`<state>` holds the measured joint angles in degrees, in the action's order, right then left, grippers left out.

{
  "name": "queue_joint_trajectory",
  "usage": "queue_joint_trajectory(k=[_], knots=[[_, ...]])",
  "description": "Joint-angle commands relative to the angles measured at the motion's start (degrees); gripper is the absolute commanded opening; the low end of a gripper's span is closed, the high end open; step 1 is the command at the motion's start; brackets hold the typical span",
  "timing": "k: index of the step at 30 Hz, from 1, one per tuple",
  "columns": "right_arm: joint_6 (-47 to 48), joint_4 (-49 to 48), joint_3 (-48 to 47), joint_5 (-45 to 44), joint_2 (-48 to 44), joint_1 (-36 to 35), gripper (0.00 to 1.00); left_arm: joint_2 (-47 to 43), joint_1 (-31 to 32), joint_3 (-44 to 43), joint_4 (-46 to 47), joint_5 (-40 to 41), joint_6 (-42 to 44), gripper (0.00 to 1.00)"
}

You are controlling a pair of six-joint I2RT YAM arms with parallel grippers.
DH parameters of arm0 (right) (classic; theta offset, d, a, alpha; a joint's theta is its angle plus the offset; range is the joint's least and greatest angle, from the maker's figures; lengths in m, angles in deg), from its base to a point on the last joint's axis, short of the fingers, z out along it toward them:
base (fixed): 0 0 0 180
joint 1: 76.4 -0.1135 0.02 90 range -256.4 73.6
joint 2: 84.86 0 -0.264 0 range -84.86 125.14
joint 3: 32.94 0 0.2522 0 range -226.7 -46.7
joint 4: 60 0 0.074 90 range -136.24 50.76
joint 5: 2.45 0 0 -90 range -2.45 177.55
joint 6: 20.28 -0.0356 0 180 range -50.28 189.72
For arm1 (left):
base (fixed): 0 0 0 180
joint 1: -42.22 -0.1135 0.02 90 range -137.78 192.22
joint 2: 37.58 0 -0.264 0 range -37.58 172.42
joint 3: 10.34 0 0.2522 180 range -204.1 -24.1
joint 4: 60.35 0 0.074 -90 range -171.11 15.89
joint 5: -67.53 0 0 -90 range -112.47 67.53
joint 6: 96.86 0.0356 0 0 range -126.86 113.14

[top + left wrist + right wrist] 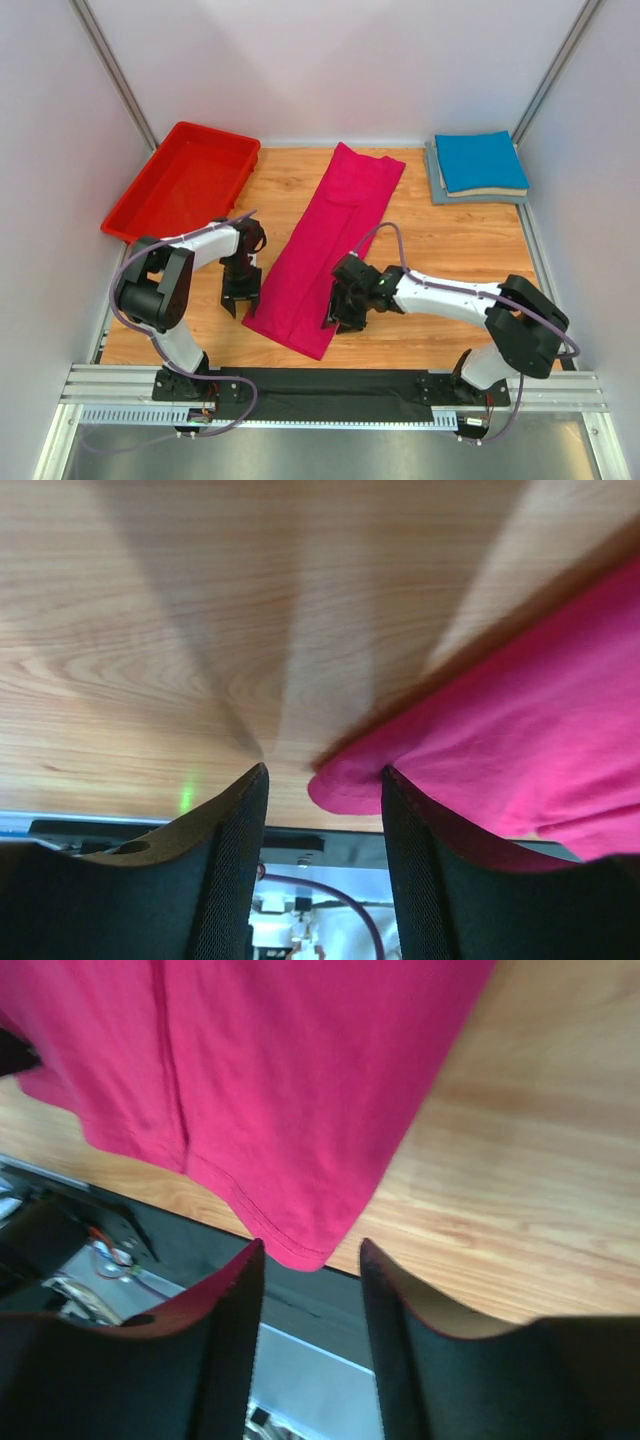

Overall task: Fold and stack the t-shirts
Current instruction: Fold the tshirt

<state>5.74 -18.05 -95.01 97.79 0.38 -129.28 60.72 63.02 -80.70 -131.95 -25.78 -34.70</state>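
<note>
The magenta-pink t-shirt (330, 240) lies on the wooden table as a long narrow strip, running from back centre to the near edge. My left gripper (240, 302) is open beside its near left corner. In the left wrist view that corner (345, 785) lies just beyond the gap of the open gripper (325, 780). My right gripper (342, 318) is open at the near right corner. In the right wrist view the hemmed corner (300, 1240) sits at the gap of the open gripper (310, 1252). A bright blue folded shirt (480, 160) tops a stack on a grey one (436, 188) at the back right.
A red plastic bin (140, 178) stands at the back left. A black strip (330, 385) and a metal rail run along the near edge by the arm bases. Pale walls close in the table on the left, right and back.
</note>
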Motion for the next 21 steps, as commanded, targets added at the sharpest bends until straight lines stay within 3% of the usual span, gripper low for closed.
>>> queue_joint_trajectory(k=[1, 8, 13, 17, 21], knots=[[-6.24, -1.56, -2.22, -5.05, 2.39, -4.50, 0.46, 0.22, -0.32, 1.40, 1.69, 1.11, 2.35, 0.57], [-12.74, -2.43, 0.59, -5.23, 3.36, -11.62, 0.50, 6.36, -0.93, -0.70, -1.92, 1.99, 0.59, 0.52], [-15.20, -6.91, 1.21, -5.06, 6.34, -13.91, 0.48, 5.50, -1.11, -0.71, -2.27, 3.22, -0.47, 0.51], [-15.82, -2.62, -1.16, -7.16, 8.81, -15.05, 0.43, 4.97, -1.90, -0.62, -2.36, 4.54, -0.99, 0.54], [-17.48, 0.20, -1.26, -9.79, 9.43, -16.28, 0.31, 4.01, -2.52, -1.76, -2.97, 4.37, -0.73, 0.57]])
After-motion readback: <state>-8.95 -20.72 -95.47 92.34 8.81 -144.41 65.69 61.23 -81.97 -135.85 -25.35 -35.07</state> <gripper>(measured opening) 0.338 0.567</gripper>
